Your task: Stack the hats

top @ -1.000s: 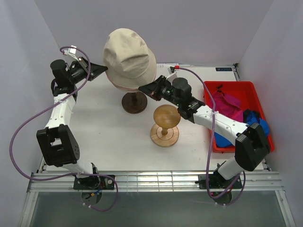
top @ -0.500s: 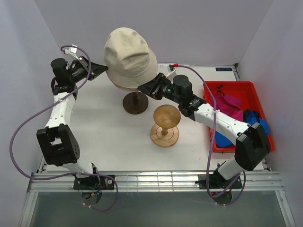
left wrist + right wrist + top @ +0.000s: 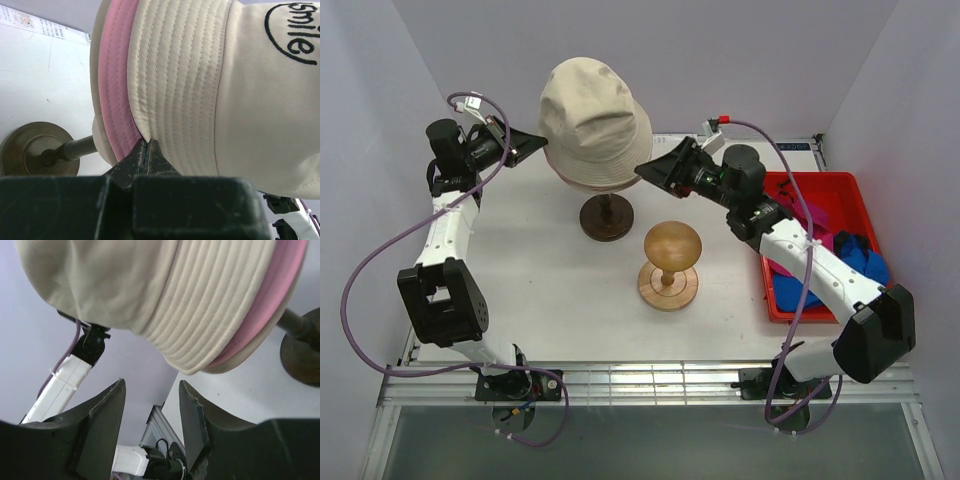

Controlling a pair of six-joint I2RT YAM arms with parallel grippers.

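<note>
The beige bucket hat [image 3: 595, 115] sits over the light pink bucket hat [image 3: 115, 85] on the pale head form [image 3: 100, 136], which is held up by a dark stand [image 3: 607, 217]. My left gripper [image 3: 542, 143] is shut at the hat's left side, its tips [image 3: 146, 142] pinching the edge of the beige brim where it meets the pink one. My right gripper [image 3: 642, 171] is open just right of the brim, with nothing between its fingers [image 3: 151, 382]. A magenta cap [image 3: 820, 215] and a blue cap [image 3: 865, 262] lie in the red bin [image 3: 810, 179].
A second wooden head form on a round stand [image 3: 670, 250] stands in front of the stacked hats, below my right forearm. The red bin is at the right edge of the table. Walls close in on the left, right and back.
My right gripper has opened, let go of the beige brim and drawn back to the right. The left gripper and the hats have stayed in place.
</note>
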